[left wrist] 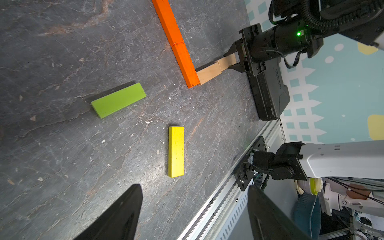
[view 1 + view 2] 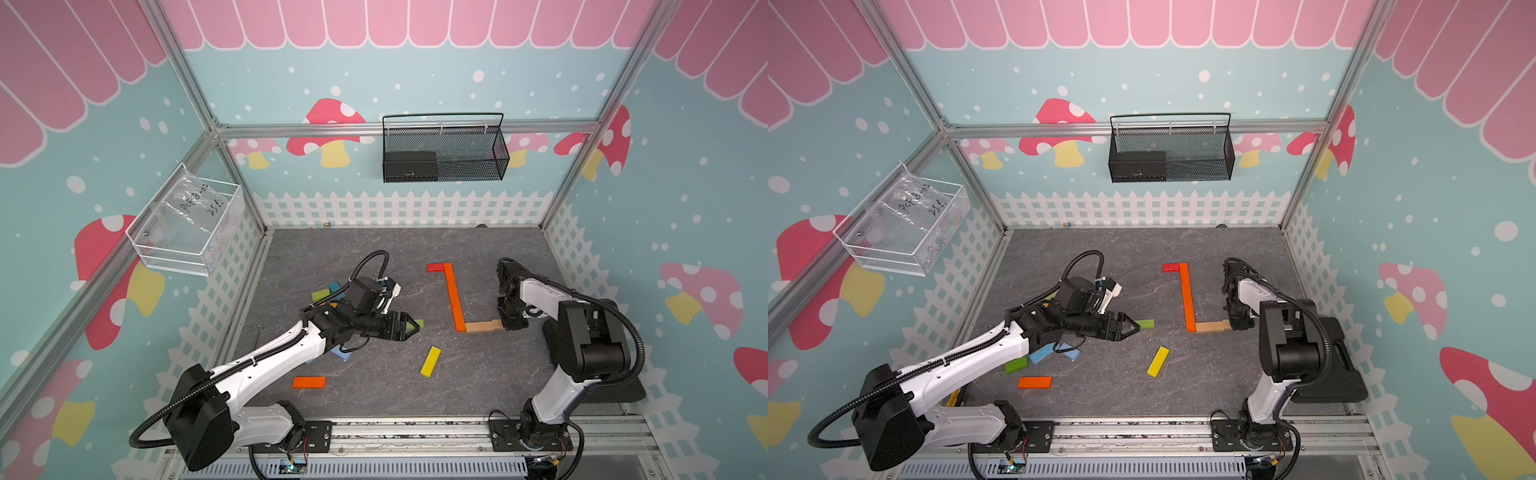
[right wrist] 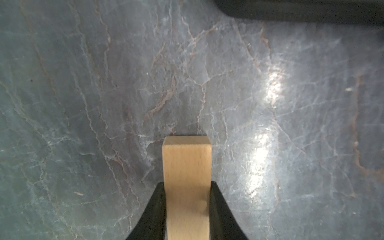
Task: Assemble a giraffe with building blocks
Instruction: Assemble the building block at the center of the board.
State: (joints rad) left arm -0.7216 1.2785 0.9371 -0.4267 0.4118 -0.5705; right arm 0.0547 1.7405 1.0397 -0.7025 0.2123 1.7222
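A red block [image 2: 434, 267] and orange bars [image 2: 454, 297] form an L; tan blocks [image 2: 482, 326] branch off its near end; a yellow block [image 2: 430, 361] lies loose, flat.

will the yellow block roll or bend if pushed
The yellow block lies flat on its broad face, so it should slide, not roll. It looks like solid painted wood, so probably stiff. Thin edges may make gripping fiddly.

- In a top view, the left arm [image 2: 270, 357] hides most of a blue block [image 2: 341, 355] and part of a green block [image 2: 323, 296].
- In the right wrist view, the tan block [image 3: 188, 187] is cut off by the picture's edge.
- The dark box [image 2: 410, 165] in the mesh basket [image 2: 494, 158] is unidentifiable.
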